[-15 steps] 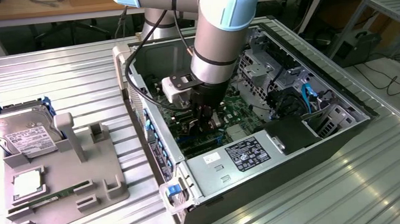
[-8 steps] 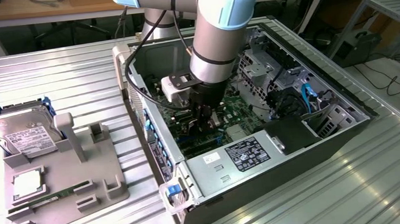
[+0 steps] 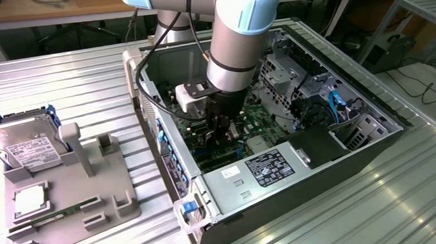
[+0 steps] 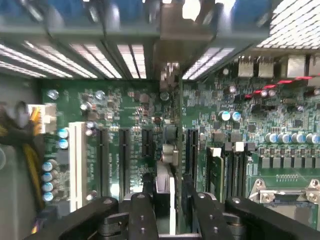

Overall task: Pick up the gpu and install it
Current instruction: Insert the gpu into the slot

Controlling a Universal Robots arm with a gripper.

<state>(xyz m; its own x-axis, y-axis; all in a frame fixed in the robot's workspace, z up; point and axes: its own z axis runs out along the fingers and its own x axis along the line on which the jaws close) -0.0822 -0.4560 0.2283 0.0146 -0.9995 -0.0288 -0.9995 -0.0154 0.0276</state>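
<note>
My gripper [image 3: 226, 134] reaches down into the open computer case [image 3: 230, 211], just above the green motherboard [image 3: 261, 118]. In the wrist view the gpu [image 4: 169, 150] appears edge-on as a thin upright card running down the middle. Its silver metal bracket [image 4: 175, 45] stands against the case's rear slots. The black fingers [image 4: 142, 212] are on either side of the card's near edge, but the gripper [image 4: 169, 215] is not yet shut on it. The card stands over the motherboard [image 4: 125, 100] between the long black expansion slots [image 4: 124, 160]; whether it is seated in a slot is hidden.
A silver hard drive [image 3: 25, 146] stands in a grey holder [image 3: 94, 190] at the exterior view's left, with a narrow RAM stick [image 3: 55, 217] and a square chip [image 3: 29, 200]. Inside the case are the power supply [image 3: 269, 169], installed RAM [image 4: 215, 175] and yellow cables [image 4: 20, 135].
</note>
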